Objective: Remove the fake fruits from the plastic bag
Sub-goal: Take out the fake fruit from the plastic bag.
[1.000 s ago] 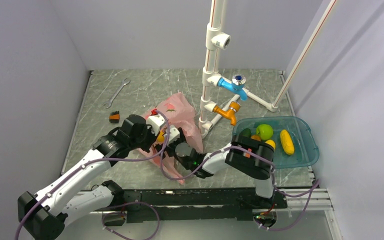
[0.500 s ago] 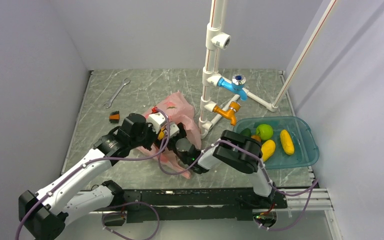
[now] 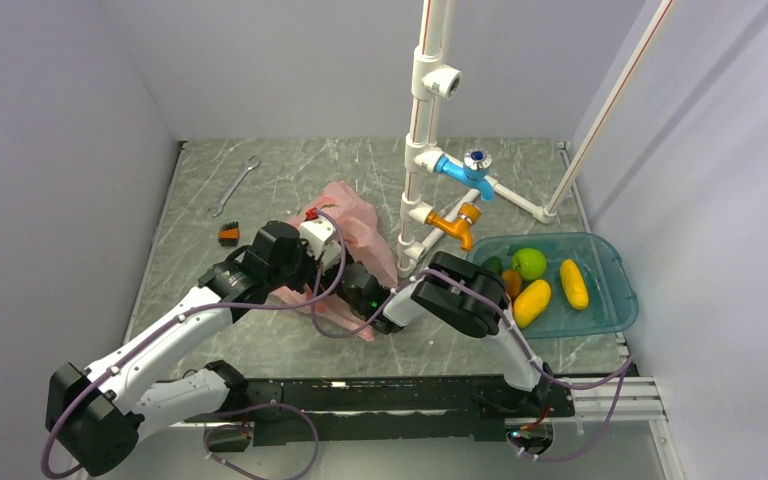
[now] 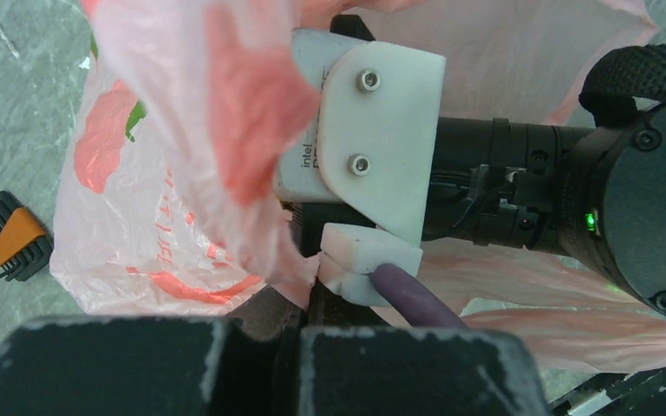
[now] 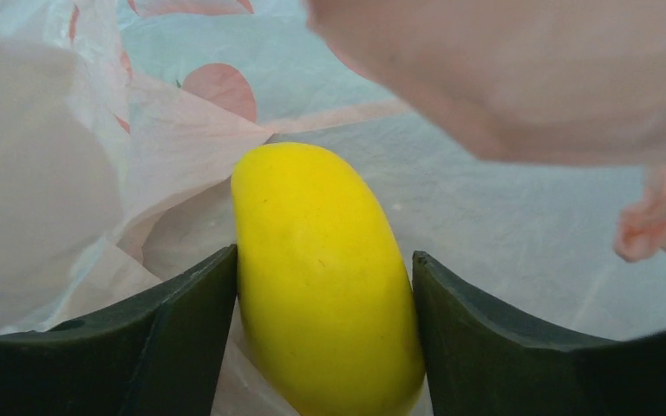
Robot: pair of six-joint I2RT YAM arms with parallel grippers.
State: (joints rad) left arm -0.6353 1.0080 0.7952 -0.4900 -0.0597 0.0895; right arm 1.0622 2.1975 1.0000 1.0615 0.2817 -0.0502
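The pink plastic bag lies crumpled mid-table. My left gripper is shut on the bag's edge and holds the film up; the pinch sits at the left gripper. My right gripper reaches into the bag's mouth from the right. Inside, a yellow mango lies on the film between the dark fingers, and the right gripper touches it on both sides. Other fake fruits sit in the teal tub: a green apple, two mangoes, an avocado.
A white pipe stand with a blue tap and an orange tap rises just to the right of the bag. A wrench and a small orange-black brush lie at the left. Grey walls close in three sides.
My right arm has pushed leftward, deeper into the bag, and its jaws have narrowed onto the mango. The left gripper has shifted slightly back, still holding the bag's edge.
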